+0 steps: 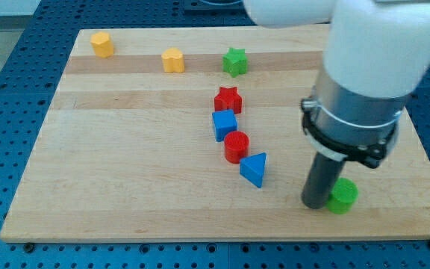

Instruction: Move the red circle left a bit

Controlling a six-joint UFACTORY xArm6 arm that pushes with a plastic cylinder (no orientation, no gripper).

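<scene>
The red circle [237,146] sits near the board's middle, between a blue cube [225,124] just above-left of it and a blue triangle [254,169] just below-right of it. The three nearly touch in a slanting row. My tip [316,203] rests on the board at the view's lower right, well to the right of the red circle and below it. It stands right beside a green circle [343,196], which is partly hidden behind the rod.
A red star [228,99] sits above the blue cube. A green star [235,61], a yellow heart-like block [172,60] and a yellow hexagon [102,44] line the wooden board's [125,149] top. The arm's white and grey body [364,82] covers the upper right.
</scene>
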